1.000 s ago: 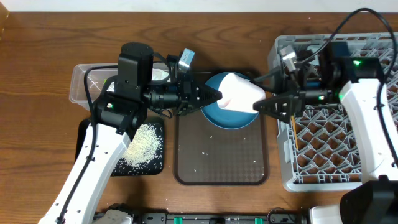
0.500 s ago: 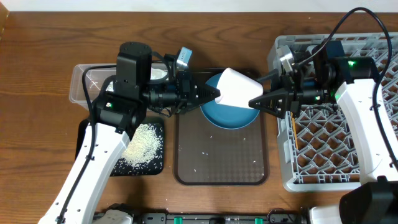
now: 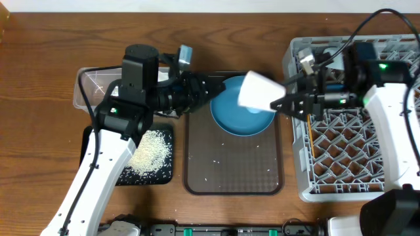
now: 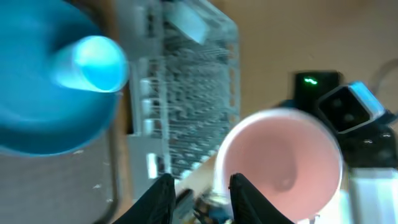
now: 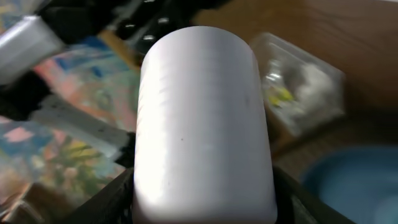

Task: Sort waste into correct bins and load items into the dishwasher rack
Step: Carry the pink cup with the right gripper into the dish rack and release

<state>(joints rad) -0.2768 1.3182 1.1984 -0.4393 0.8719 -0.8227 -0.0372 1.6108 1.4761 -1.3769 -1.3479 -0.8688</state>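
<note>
My right gripper (image 3: 283,103) is shut on the small pink cup (image 3: 259,92), held on its side above the blue plate (image 3: 239,121). The cup looks whitish outside (image 5: 202,118) and pink inside (image 4: 280,158). My left gripper (image 3: 213,90) is open and empty, just left of the cup and apart from it; its fingers (image 4: 163,196) frame nothing. The light-blue cup (image 4: 93,62) lies on the plate (image 4: 37,118). The grey dishwasher rack (image 3: 348,157) is under my right arm. The clear tub (image 3: 92,88) holds paper and foil (image 5: 292,90). Rice lies in the black tray (image 3: 147,154).
The brown serving tray (image 3: 233,164) with a few stray rice grains lies in the middle, under the plate. A thin wooden stick (image 3: 310,141) lies along the rack's left side. The wooden table runs along the back.
My left gripper let go of the pink cup and drew back to the left. My right gripper now holds the cup alone and has shifted it slightly right.
</note>
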